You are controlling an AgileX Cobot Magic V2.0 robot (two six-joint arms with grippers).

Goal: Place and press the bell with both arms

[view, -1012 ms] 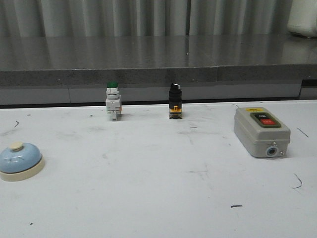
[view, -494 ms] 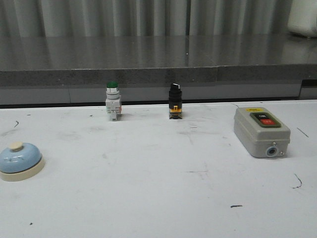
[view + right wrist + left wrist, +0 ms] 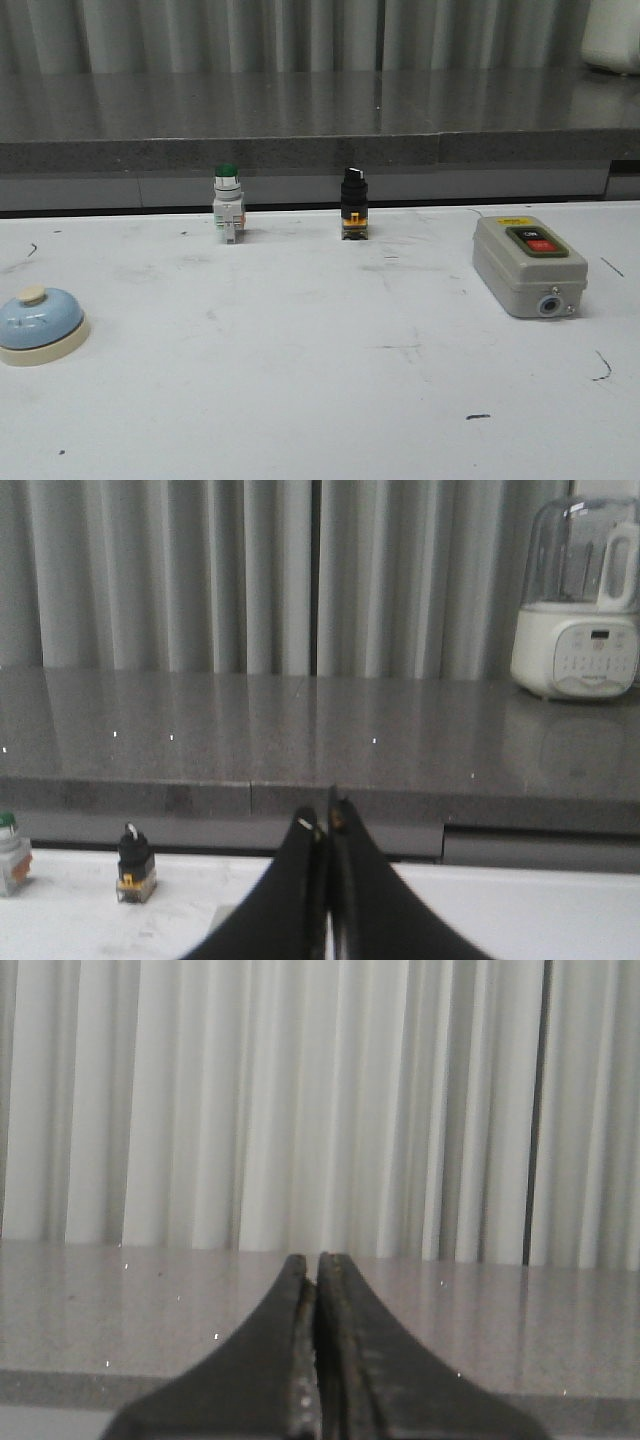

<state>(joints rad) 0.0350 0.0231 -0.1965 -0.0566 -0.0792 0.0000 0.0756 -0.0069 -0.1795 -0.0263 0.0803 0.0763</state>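
Resting position of bell (image 3: 39,323): on the white surface (image 3: 320,400), at its left edge in the front view, well to the left of and nearer the camera than the green-capped push button (image 3: 228,203).
Bell attitude: upright, light-blue dome on cream base, cream button on top; nothing touches it.
Left tool (image 3: 316,1260): closed, black fingers pressed together with only a thin seam between them; nothing gripped. It is seen in the left wrist view only, in front of a grey ledge and pale curtain.
Right tool (image 3: 327,818): closed, fingers together, nothing gripped. It is seen in the right wrist view only.
Green-capped push button: upright at the rear of the surface, near the grey ledge (image 3: 300,120).
Black selector switch (image 3: 353,204): upright, right of the green-capped push button, in the same rear row.
Grey switch box (image 3: 527,264): far right of the green-capped push button, lying flat, red and black buttons facing up.
White appliance (image 3: 579,605): on the grey ledge, well to the right beyond the green-capped push button.
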